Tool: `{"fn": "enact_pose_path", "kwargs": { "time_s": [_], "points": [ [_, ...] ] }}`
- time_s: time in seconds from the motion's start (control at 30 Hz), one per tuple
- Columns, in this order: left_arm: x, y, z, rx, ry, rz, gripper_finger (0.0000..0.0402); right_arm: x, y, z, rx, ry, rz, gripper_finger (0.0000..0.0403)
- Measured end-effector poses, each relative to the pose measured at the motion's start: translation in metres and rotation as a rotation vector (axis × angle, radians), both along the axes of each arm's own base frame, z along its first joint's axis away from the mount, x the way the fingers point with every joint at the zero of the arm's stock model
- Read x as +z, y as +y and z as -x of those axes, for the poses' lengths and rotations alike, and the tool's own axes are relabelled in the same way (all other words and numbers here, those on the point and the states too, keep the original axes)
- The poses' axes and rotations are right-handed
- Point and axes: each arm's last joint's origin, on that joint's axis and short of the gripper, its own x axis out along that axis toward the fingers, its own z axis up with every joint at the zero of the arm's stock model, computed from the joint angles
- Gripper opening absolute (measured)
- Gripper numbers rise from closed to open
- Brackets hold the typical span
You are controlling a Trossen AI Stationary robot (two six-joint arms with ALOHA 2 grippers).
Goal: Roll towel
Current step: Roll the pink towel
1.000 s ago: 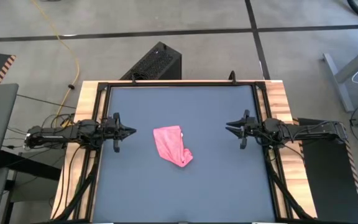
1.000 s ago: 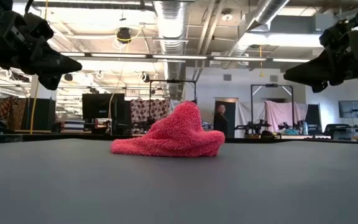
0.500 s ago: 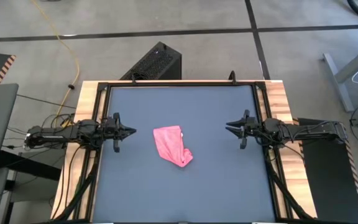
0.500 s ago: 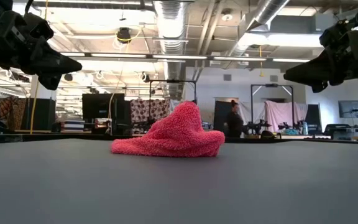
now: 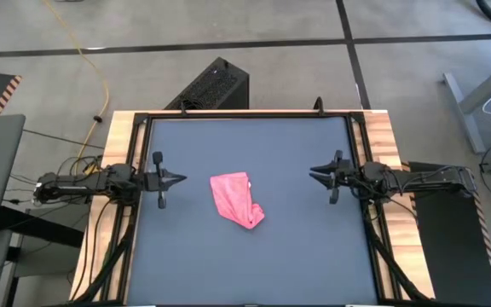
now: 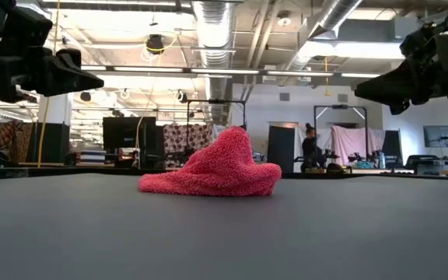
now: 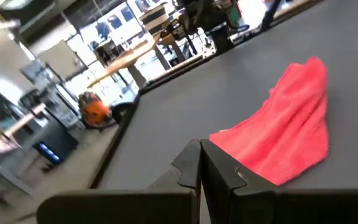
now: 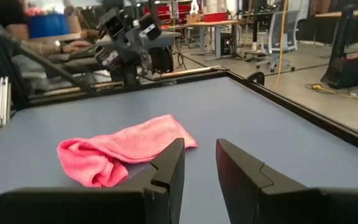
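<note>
Dark grey desk (image 5: 297,247), crumpled pink towel (image 5: 236,199) mid-desk, left end effector (image 5: 180,179) pinched together, right end effector (image 5: 313,174) parted, both empty

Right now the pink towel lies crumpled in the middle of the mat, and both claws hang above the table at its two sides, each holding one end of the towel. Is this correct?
Not quite. Neither claw holds the towel. The high view shows the left claw and the right claw hanging apart from it, one on each side; the left is shut, the right's fingers are apart, both empty. The rest is correct.
</note>
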Motion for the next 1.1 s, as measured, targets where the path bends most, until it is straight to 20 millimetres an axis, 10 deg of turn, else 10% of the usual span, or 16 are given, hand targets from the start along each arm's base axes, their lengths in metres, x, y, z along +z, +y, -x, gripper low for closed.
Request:
{"fn": "enact_pose_path", "kwargs": {
  "time_s": [0.13,0.43,1.1],
  "points": [
    [0.001,0.001,0.000,0.044,-0.036,0.082,0.0000,0.000,-0.003,0.000,-0.049,-0.075,-0.284,0.0121],
    [0.002,0.009,0.002,0.334,-0.414,1.057,0.0000,0.001,-0.013,0.002,-0.204,-0.168,-0.435,0.0121],
    [0.003,0.011,0.004,0.410,-0.553,1.227,0.0000,0.007,-0.017,0.003,-0.263,-0.388,-0.800,0.0121]
  ]
}}
